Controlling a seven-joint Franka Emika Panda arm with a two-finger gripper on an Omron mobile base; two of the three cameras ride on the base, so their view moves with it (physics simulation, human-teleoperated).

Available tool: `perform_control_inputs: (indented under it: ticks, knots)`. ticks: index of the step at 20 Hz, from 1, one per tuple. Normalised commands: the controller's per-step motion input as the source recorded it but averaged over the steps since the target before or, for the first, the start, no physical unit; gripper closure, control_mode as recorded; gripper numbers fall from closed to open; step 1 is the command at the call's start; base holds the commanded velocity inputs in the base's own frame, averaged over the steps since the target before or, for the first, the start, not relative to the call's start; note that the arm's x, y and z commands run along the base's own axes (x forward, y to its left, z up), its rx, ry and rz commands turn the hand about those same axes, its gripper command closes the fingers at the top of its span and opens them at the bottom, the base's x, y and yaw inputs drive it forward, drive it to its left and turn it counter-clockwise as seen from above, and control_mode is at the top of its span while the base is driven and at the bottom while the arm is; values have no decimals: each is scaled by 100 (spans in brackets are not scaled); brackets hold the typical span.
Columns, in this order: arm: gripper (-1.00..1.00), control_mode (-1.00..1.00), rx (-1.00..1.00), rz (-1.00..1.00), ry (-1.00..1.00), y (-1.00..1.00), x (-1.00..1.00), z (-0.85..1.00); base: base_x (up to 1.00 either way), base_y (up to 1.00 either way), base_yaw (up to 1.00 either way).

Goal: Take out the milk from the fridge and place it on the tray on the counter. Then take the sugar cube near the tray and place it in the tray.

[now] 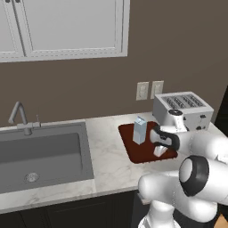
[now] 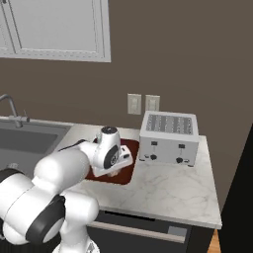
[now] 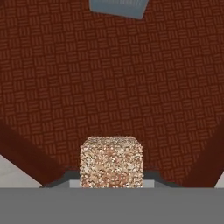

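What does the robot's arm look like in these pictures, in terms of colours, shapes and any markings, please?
The arm is made of glossy white, rounded segments joined by bulbous joints with dark grey to black bands and caps. A round white cap with a grey ring tops the wrist. The gripper is a white, blocky piece. No cables or markings can be made out.

We see a white-grey stone table [image 1: 107, 151] along a brown wall. A grey sink [image 1: 40, 153] sits sunk into it on the left, with a tap [image 1: 20, 116] behind the sink. To the right of the sink, a flat dark red tray [image 1: 133, 144] lies on the table. A small pale blue milk carton [image 1: 140, 130] stands upright on the tray, near its back edge. Just beside the tray, on its right, a silver toaster [image 2: 169, 138] sits on the table near the wall. In front of the toaster we see bare stone.
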Motion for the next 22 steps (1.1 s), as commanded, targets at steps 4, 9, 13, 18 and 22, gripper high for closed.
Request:
perform_control_inputs:
  ticks: [4,9,13,18,22]
  knots:
    - [100,-100,0,0,0,0,21,-19,0,0,0]
    - [100,-100,0,0,0,0,19,-13,0,0,0]
    - [100,-100,0,0,0,-3,8,-13,0,0,0]
    - [-100,-100,0,0,0,0,0,-12,0,0,0]
    - [-100,-100,0,0,-4,0,-3,11,0,0,0]
